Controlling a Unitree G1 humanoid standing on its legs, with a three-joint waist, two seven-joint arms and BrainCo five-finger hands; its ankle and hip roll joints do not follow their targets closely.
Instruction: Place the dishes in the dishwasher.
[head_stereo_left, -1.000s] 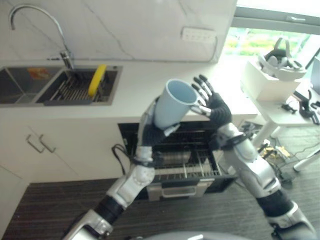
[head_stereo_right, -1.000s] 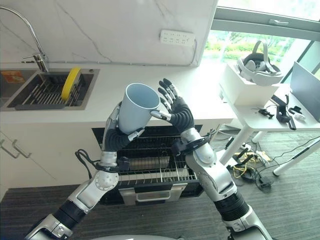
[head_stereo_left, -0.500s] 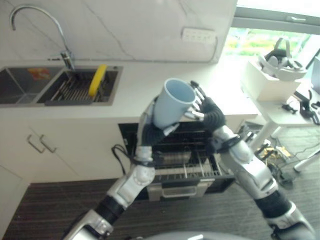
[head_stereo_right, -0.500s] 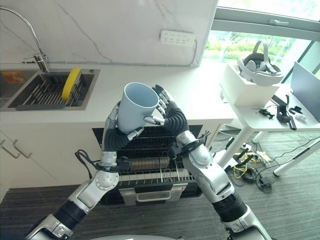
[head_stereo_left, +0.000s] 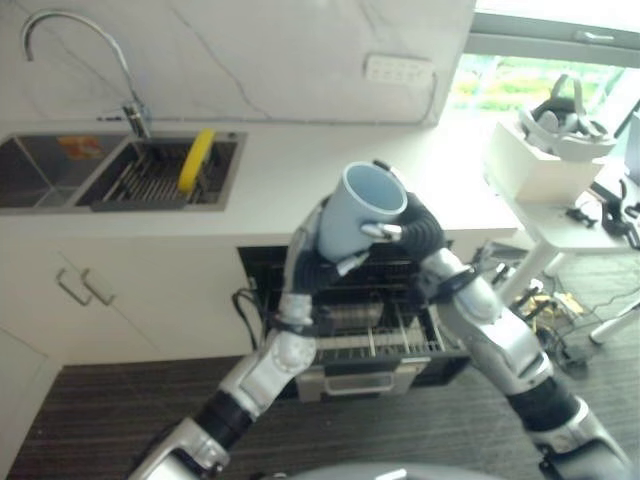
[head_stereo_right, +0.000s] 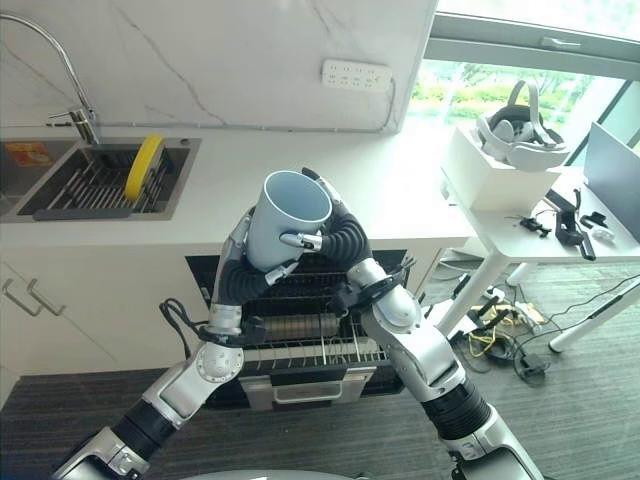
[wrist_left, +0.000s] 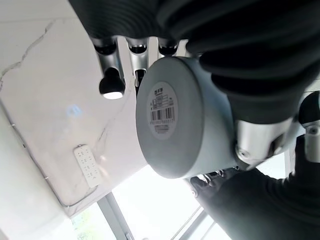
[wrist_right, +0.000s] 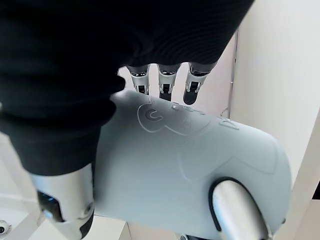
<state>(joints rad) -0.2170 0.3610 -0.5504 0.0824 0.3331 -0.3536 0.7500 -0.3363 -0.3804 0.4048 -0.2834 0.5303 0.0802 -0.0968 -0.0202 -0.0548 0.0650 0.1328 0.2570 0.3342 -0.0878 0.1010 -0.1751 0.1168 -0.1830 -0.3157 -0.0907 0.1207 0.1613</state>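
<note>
Pale-blue cup, mouth tilted up, sits clasped between left hand and right hand, directly above the dishwasher rack.

Kitchen corner with a white marble wall and a socket strip on it. White counter with a steel sink and curved tap, white cabinets below. Dark striped floor. Bright window on the right, plus a white desk beside the counter.
</note>
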